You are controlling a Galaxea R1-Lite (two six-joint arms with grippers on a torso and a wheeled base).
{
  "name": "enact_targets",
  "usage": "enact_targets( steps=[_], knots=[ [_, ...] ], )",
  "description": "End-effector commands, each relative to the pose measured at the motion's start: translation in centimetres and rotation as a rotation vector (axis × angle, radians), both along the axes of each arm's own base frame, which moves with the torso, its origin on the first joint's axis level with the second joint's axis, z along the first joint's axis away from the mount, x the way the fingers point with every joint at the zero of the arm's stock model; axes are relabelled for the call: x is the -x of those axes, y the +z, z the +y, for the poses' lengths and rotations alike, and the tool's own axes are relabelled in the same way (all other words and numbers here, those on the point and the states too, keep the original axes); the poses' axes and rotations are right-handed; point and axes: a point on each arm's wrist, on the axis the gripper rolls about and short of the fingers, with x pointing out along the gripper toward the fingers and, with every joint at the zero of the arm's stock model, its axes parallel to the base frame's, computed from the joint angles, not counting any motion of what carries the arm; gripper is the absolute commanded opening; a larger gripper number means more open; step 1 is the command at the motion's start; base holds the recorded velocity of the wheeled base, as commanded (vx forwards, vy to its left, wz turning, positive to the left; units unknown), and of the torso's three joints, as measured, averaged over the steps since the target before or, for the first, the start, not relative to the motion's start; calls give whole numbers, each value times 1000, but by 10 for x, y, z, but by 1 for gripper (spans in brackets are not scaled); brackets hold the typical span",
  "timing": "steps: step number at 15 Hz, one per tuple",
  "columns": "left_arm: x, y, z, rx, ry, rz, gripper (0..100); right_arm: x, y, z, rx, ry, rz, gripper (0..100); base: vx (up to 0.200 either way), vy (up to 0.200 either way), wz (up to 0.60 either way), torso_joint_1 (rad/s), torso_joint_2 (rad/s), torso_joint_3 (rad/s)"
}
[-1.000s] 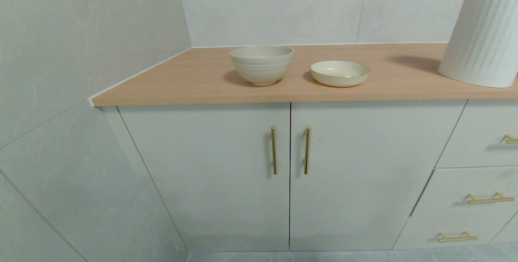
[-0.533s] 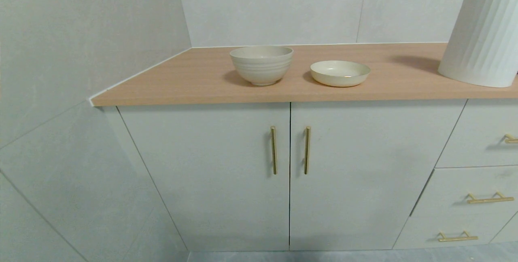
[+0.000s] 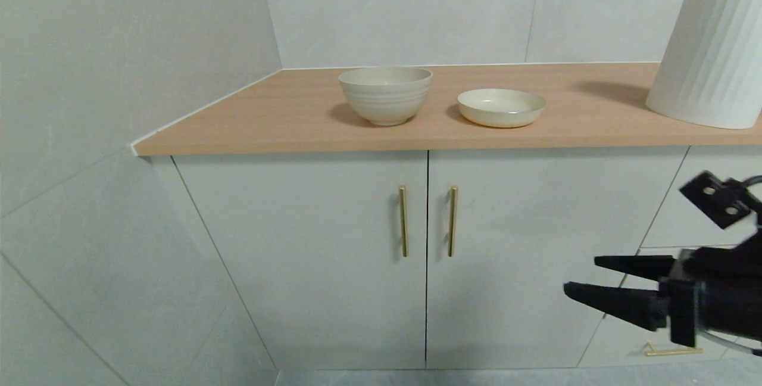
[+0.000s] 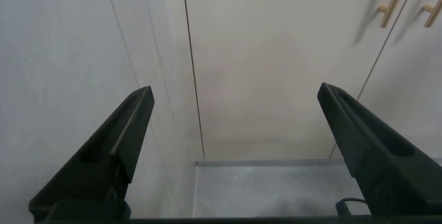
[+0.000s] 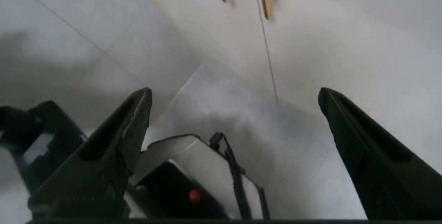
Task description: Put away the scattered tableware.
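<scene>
Head view: the bowl [image 3: 385, 95] and the shallow dish [image 3: 501, 107] stand side by side, not touching, on the worktop [image 3: 286, 118] above the shut cabinet [image 3: 321, 267]; the right hand [image 3: 580, 274] hangs low before the right door [image 3: 524, 225], spread and empty; the left hand [image 4: 235, 91] is likewise spread and empty. Probable step: open a door; align the right hand squarely across the right handle [image 3: 452, 221]; close fully; pull along the hinge arc.

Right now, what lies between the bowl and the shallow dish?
Nothing but bare countertop, as the head view shows; the bowl and the shallow dish stand apart.
</scene>
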Motion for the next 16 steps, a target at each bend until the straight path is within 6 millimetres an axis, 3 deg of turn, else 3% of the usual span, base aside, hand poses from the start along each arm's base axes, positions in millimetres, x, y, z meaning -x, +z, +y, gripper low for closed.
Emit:
enact_targets(
  steps=[1, 6, 9, 12, 16],
  knots=[
    [0, 0, 0, 0, 1, 0, 100, -61, -27, 39, 57, 35, 112, 100, 0, 0, 0, 0, 0, 0],
    [0, 0, 0, 0, 1, 0, 100, -106, -42, 62, 40, 34, 84, 100, 0, 0, 0, 0, 0, 0],
    [0, 0, 0, 0, -1, 0, 100, -116, -60, 77, 25, 48, 67, 100, 0, 0, 0, 0, 0, 0],
    [0, 0, 0, 0, -1, 0, 100, -127, -82, 103, -15, -67, 19, 100, 0, 0, 0, 0, 0, 0],
    [0, 0, 0, 0, -1, 0, 100, -133, -87, 115, -99, -86, -19, 100, 0, 0, 0, 0, 0, 0]
  ],
)
